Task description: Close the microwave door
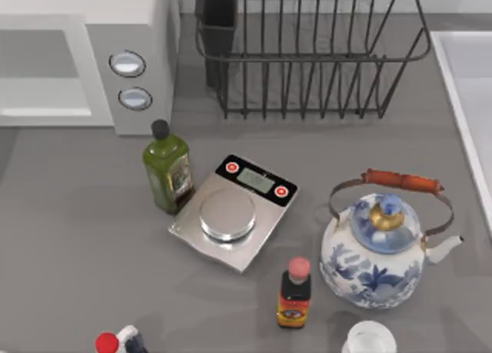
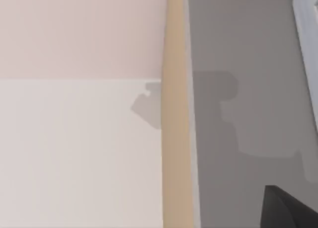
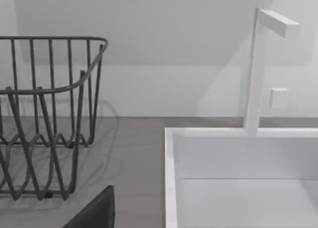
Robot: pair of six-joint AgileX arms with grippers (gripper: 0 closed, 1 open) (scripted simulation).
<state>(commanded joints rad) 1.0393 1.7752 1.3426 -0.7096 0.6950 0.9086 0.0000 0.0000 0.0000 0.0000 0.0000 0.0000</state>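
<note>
Two pale-blue dials (image 1: 131, 80) on microwave (image 1: 115, 53), no legible labels anywhere; can't tell either hand's state.

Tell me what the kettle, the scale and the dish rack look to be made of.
Kettle: likely glazed ceramic or enamel, glossy white with blue floral painting; its handle grip looks like reddish wood.
Scale: seemingly brushed metal, with a shiny round silver platter and a black display strip, perhaps plastic.
Dish rack: thin dark wire, probably coated metal, matte.
</note>
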